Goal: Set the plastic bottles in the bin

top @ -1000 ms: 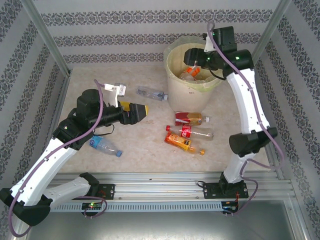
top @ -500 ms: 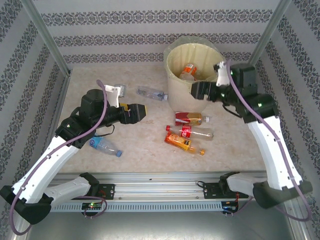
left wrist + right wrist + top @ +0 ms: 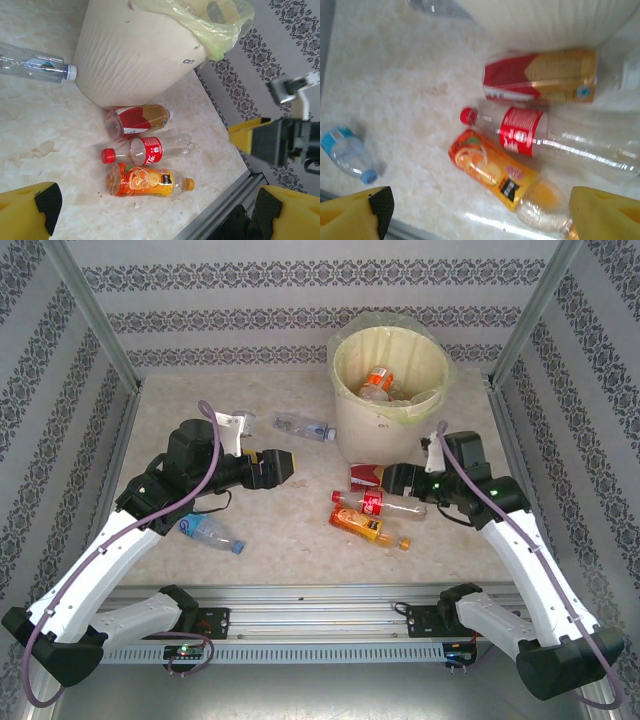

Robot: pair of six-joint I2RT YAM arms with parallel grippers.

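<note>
The bin (image 3: 352, 410) is a cream-white bucket with a pale plastic bag, standing at the back right with several bottles (image 3: 378, 383) inside. Three plastic bottles lie just in front of it: a red-and-brown labelled one (image 3: 378, 476), a red-labelled one (image 3: 380, 504) and an orange one (image 3: 365, 527). My right gripper (image 3: 392, 480) hovers open just right of them, holding nothing; the orange bottle (image 3: 495, 167) lies below its fingers. My left gripper (image 3: 285, 468) is open and empty left of the group, facing the bottles (image 3: 145, 150) and the bin (image 3: 135, 50).
A clear bottle (image 3: 302, 426) lies left of the bin's base. A blue-capped bottle (image 3: 210, 532) lies near the left arm's forearm. Patterned walls close in the table, and a metal rail (image 3: 320, 595) runs along its near edge.
The right arm has swung from over the bin down to the table beside the three bottles, its jaws opening wider. The left arm has hardly moved.
</note>
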